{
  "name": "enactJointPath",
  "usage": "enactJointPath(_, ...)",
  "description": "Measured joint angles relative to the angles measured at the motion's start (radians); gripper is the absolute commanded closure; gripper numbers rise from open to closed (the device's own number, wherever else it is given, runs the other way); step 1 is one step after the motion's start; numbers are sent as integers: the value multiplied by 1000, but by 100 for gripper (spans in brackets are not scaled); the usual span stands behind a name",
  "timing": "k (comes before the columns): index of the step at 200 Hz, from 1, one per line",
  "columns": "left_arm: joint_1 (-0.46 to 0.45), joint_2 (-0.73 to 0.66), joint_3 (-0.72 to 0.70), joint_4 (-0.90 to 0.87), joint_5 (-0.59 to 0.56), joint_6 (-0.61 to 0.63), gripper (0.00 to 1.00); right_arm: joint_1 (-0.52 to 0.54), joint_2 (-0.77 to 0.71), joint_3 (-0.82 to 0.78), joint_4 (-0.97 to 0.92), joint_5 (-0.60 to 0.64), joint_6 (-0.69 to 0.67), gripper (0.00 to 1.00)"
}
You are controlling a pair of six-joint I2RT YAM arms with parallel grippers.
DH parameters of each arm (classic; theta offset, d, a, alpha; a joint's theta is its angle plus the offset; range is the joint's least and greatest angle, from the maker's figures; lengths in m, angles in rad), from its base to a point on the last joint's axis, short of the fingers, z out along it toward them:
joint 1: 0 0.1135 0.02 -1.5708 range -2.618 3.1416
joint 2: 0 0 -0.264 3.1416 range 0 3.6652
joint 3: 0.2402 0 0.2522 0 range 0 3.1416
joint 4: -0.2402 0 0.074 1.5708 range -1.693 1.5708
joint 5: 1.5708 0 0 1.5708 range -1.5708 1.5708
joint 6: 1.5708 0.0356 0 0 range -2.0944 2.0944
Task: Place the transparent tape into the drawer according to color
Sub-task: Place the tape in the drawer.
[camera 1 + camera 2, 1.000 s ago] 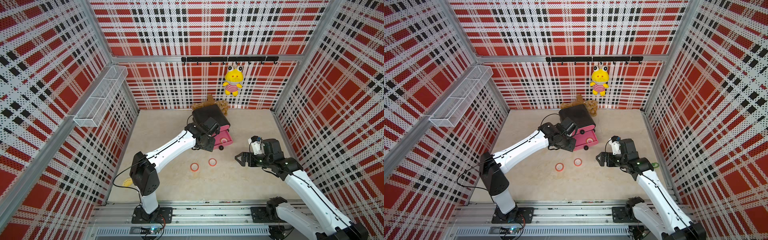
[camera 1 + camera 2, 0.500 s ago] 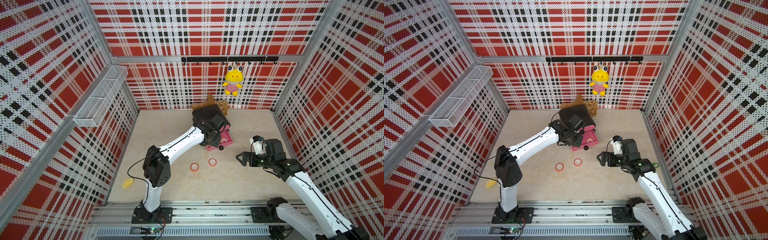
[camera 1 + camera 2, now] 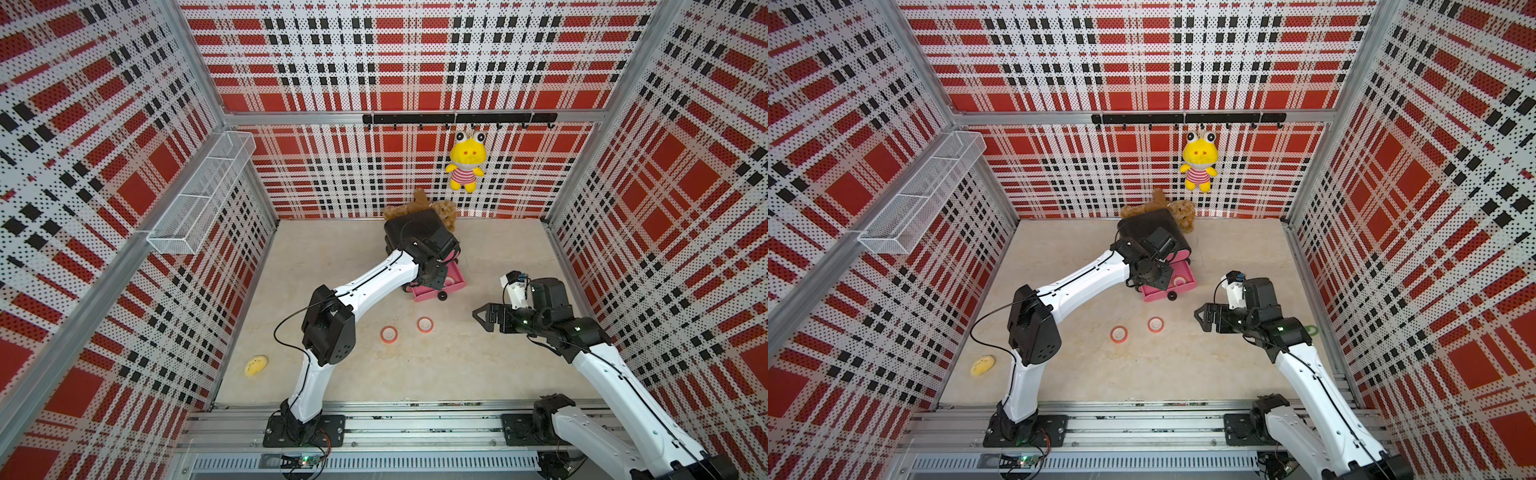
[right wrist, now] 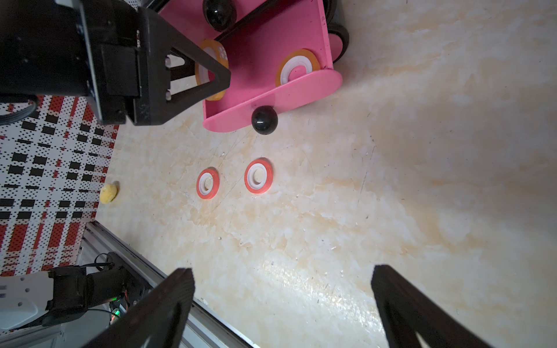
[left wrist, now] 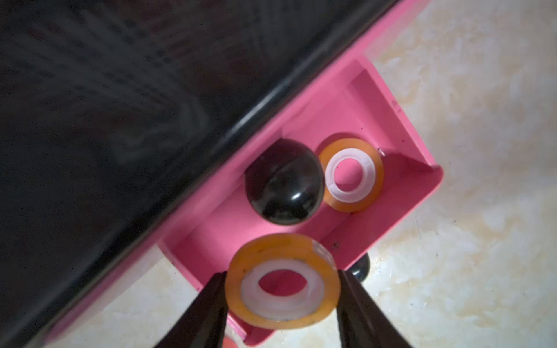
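Left gripper (image 5: pixel 281 280) clamped on the outer rim of a yellow-orange tape ring (image 5: pixel 280 245), which lies flat between the fingers over one end of the pulled-out bottom drawer (image 5: pixel 391 192). Just past the tips, a second yellow-orange ring (image 5: pixel 349 206) lies flat inside that drawer, beside a black knob (image 5: pixel 283 183). Farther off, two red-orange rings (image 4: pixel 199 184) (image 4: pixel 259 190) lie on the table (image 4: pixel 391 180). Right gripper (image 4: pixel 281 271) is well apart, jaws wide, empty.
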Motion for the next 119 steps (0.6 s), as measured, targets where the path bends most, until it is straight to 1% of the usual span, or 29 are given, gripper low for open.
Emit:
enactJointPath(12, 1, 0, 1, 0, -7, 3, 38, 0, 0, 0, 0, -2, 0, 0)
enactJointPath(31, 1, 0, 10, 0, -19, 7, 37, -2, 0, 0, 0, -3, 0, 0)
enactJointPath(82, 5, 7, 14, 3, -39, 21, 24, -4, 0, 0, -1, -7, 0, 0)
enactJointPath(119, 5, 12, 15, 3, -46, 22, 19, -5, -2, 0, -2, -7, 0, 0)
